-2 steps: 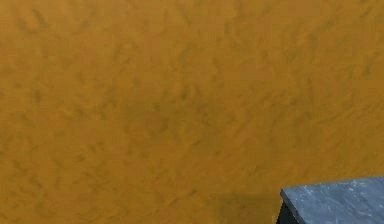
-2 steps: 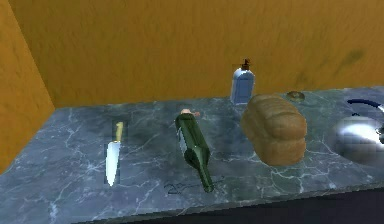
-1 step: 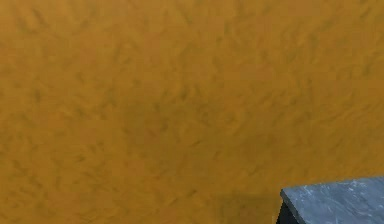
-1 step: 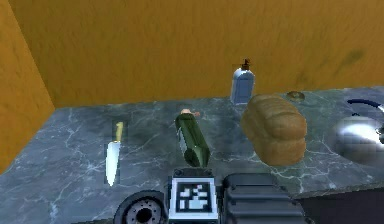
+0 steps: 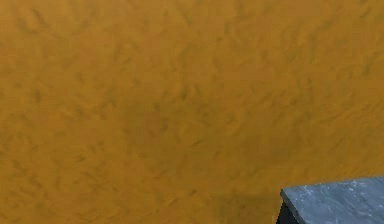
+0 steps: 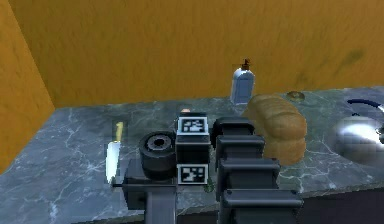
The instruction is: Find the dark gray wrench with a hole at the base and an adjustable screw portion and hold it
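Note:
In the arm side view the dark arm reaches out over a grey marbled countertop, with two white marker squares at its far end. Left of the squares is the gripper, with its dark round body. A knife with a yellowish handle and a pale blade lies on the counter right beside the gripper's far end. I cannot tell whether the gripper holds anything. A small pinkish bit lies on the counter just beyond the marker squares.
A brown bread loaf lies right of the arm, with a pale spray bottle and a small ring behind it. A shiny metal vessel stands at the right edge. An orange wall faces the forward view, above a counter corner.

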